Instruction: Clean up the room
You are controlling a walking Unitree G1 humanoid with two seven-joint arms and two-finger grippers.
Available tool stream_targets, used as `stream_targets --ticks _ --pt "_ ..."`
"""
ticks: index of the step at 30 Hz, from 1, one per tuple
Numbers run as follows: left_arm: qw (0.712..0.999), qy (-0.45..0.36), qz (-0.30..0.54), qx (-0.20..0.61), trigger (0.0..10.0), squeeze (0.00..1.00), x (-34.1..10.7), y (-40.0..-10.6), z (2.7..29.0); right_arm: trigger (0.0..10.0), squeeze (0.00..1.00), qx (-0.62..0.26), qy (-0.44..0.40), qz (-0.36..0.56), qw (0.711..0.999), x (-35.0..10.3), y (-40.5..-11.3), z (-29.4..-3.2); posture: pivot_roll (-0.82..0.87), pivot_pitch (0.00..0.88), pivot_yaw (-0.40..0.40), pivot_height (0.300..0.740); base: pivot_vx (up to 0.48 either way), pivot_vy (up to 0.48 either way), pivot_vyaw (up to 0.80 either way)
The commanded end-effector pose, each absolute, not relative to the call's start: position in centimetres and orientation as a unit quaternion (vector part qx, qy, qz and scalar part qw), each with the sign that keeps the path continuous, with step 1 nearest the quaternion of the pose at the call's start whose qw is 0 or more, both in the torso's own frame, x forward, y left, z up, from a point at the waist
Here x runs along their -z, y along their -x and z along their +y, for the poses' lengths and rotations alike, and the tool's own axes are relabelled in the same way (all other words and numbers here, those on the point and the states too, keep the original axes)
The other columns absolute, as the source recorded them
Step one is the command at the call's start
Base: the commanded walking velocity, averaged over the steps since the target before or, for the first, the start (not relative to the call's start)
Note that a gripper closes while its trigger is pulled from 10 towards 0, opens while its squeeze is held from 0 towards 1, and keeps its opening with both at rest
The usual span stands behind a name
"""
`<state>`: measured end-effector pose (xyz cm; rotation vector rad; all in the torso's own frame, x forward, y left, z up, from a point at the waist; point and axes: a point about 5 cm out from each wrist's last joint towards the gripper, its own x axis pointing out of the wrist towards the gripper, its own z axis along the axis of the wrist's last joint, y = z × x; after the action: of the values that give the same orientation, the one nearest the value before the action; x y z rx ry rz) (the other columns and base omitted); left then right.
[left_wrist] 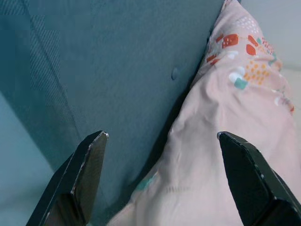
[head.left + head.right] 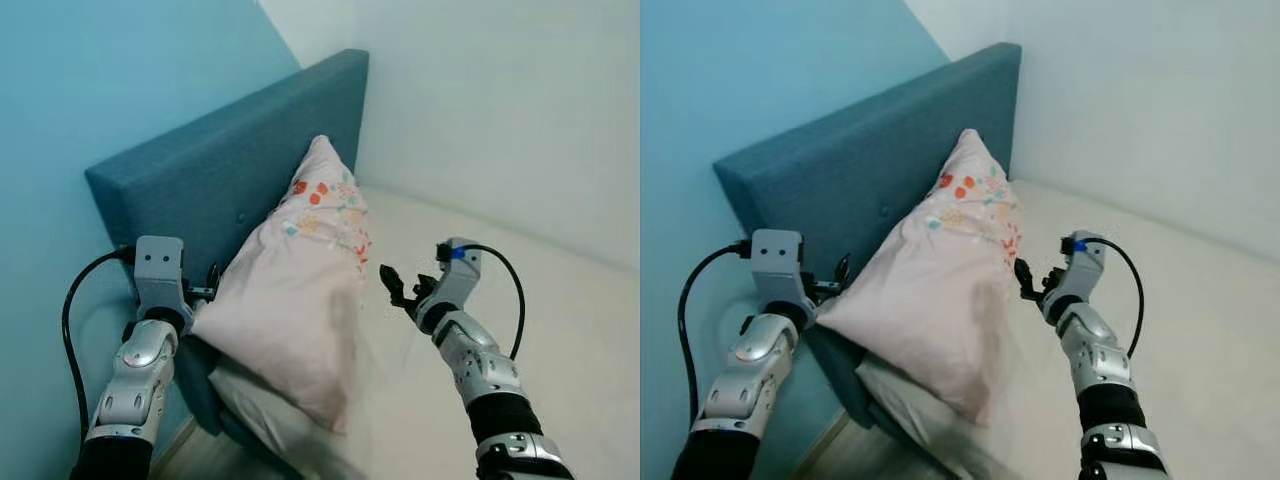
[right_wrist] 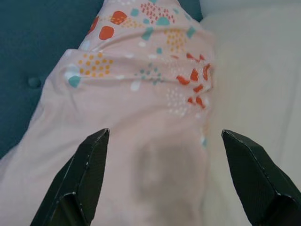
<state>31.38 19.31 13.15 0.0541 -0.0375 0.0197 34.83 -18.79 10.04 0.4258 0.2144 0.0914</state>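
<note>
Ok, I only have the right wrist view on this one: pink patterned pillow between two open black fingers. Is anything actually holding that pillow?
Observer: No. The right gripper hangs beside the pillow, fingers open, apart from it.
Operator: Where is the other arm?
Observer: The left gripper is open at the pillow's other side, by its lower corner, close to the blue headboard.
Operator: What is the pillow standing on?
Observer: It leans against the headboard, on the pale mattress; the mattress's whitish edge lies under its lower end.

Soft, even daylight; slight blur.
</note>
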Motion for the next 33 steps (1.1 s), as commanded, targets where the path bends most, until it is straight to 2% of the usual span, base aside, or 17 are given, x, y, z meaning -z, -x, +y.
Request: stream_targets --ticks 1,4,11,20,22,23,24,26,29,33 --pt "1.0 -0.007 -0.014 0.022 10.0 0.0 -12.4 -30.9 18.1 10.0 0.0 -0.03 -0.251 0.112 0.961 -9.1 -34.3 -19.5 -0.1 0.003 -0.029 0.63 0.0 0.0 0.0" --pt "0.999 0.007 -0.009 0.036 10.0 0.0 -12.1 -30.6 17.5 10.0 0.0 -0.026 -0.259 0.107 0.959 -9.0 -34.2 -19.9 -0.1 0.003 -0.028 0.62 0.0 0.0 0.0" --pt "0.989 0.113 0.031 0.088 10.0 0.0 -10.2 -29.2 15.6 10.0 0.0 -0.017 -0.29 0.092 0.952 -8.8 -33.7 -20.9 -0.1 0.007 -0.023 0.6 0.0 0.0 0.0" --pt "0.979 0.179 0.053 0.075 10.0 0.0 -9.5 -28.6 15.5 10.0 0.0 -0.032 -0.321 0.086 0.943 -8.6 -33.6 -20.4 -0.09 0.012 -0.021 0.56 0.0 0.0 0.0" --pt "0.974 0.208 0.059 0.073 10.0 0.0 -9.4 -28.6 15.3 10.0 0.0 -0.036 -0.323 0.084 0.942 -8.6 -33.6 -20.3 -0.09 0.013 -0.02 0.555 0.0 0.0 0.0" --pt "0.952 0.288 0.068 0.073 10.0 0.0 -9.4 -28.6 14.7 10.0 0.0 -0.045 -0.333 0.076 0.939 -8.8 -33.7 -20.0 -0.09 0.015 -0.017 0.545 0.0 0.0 0.0" --pt "0.952 0.288 0.068 0.073 10.0 0.0 -9.4 -28.6 14.7 10.0 0.0 -0.045 -0.333 0.076 0.939 -8.8 -33.7 -20.0 -0.09 0.015 -0.017 0.545 0.0 0.0 0.0" --pt "0.932 0.346 0.071 0.077 10.0 0.0 -9.5 -28.5 14.0 10.0 0.0 -0.051 -0.342 0.07 0.936 -9.0 -33.7 -19.8 -0.09 0.021 -0.015 0.535 0.0 0.0 0.0" --pt "0.918 0.383 0.067 0.08 10.0 0.0 -9.8 -28.5 13.4 10.0 0.0 -0.056 -0.349 0.069 0.933 -9.0 -33.7 -19.6 -0.09 0.027 -0.017 0.52 0.0 0.0 0.0" --pt "0.913 0.396 0.064 0.081 10.0 0.0 -9.9 -28.6 13.2 10.0 0.0 -0.057 -0.351 0.07 0.932 -9.0 -33.7 -19.5 -0.09 0.027 -0.017 0.515 0.0 0.0 0.0"
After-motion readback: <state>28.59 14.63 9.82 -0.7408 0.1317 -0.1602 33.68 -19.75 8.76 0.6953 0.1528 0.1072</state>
